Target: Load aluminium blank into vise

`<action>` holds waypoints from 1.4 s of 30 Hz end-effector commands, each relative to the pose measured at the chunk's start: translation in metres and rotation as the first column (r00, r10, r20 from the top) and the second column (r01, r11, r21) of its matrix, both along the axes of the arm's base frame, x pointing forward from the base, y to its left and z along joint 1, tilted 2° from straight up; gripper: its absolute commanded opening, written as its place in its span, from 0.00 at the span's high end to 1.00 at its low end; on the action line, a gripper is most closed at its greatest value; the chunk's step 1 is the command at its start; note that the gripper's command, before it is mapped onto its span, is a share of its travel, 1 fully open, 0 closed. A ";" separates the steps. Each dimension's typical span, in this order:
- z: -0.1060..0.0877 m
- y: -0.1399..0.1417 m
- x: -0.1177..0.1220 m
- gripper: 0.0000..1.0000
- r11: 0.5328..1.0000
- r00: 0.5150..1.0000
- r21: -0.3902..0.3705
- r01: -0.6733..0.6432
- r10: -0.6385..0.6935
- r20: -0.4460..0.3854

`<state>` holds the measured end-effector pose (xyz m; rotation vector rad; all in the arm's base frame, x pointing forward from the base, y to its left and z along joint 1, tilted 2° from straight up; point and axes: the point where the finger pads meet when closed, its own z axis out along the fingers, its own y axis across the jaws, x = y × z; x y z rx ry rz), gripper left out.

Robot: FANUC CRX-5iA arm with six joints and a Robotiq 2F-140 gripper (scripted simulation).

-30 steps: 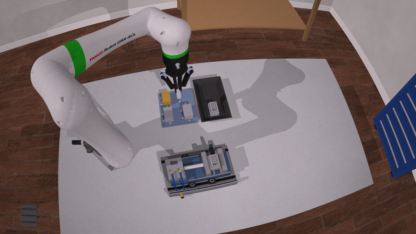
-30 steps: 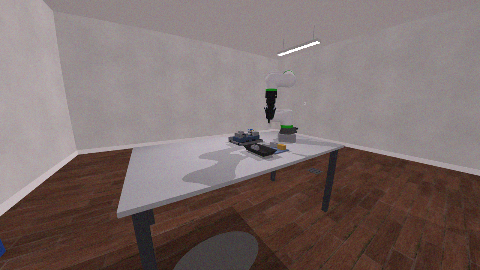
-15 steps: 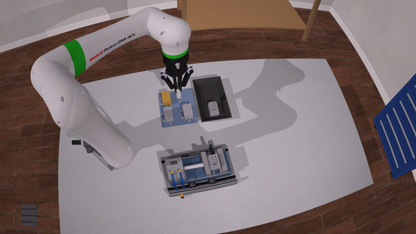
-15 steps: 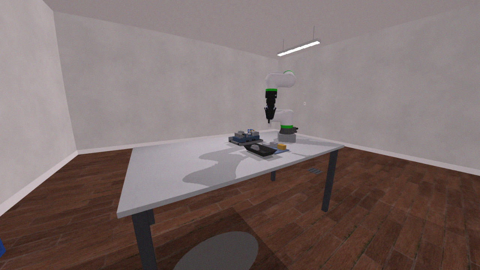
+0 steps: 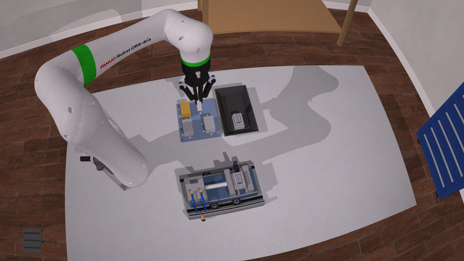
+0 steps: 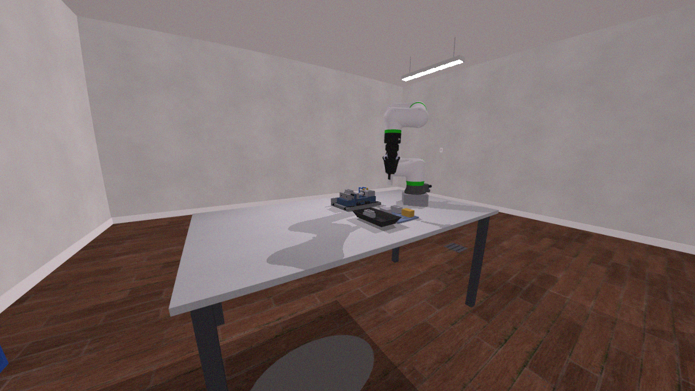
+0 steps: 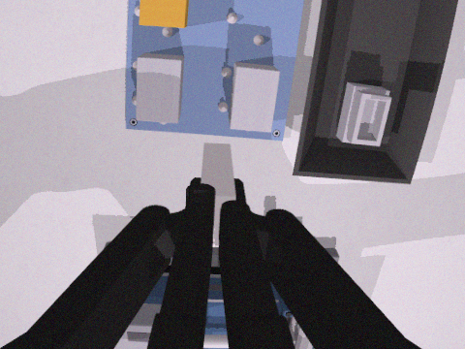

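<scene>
My gripper (image 5: pixel 198 99) is shut and empty, high above the far edge of the blue infeed plate (image 5: pixel 198 120). It also shows in the wrist view (image 7: pixel 217 190) and the exterior view (image 6: pixel 390 174). On the plate lie a brass blank (image 5: pixel 185 109) and two aluminium blanks (image 5: pixel 187 126) (image 5: pixel 208 123), all flat. The black outfeed tray (image 5: pixel 235 110) holds one finished part (image 5: pixel 237 120), pocket up. The vise (image 5: pixel 222 188) stands nearer the front. A second finished part (image 5: pixel 239 180) sits in its opening, next to the fixed jaw (image 5: pixel 251 178). The work stop (image 5: pixel 235 165) is a short dark rod.
The robot's base (image 5: pixel 107 168) stands left of the vise. Blue hoses (image 5: pixel 198 201) run from the vise's left end. A wooden bench (image 5: pixel 269 16) stands beyond the table. A blue rack (image 5: pixel 444 136) is off the right edge.
</scene>
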<state>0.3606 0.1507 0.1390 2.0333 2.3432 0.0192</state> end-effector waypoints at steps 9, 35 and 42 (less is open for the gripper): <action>-0.019 -0.001 0.000 1.00 1.000 1.000 0.000 0.000 0.000 0.000; -0.059 -0.003 0.000 1.00 1.000 1.000 0.000 0.000 0.000 0.000; -0.063 -0.003 0.000 1.00 1.000 1.000 0.000 0.000 0.000 0.000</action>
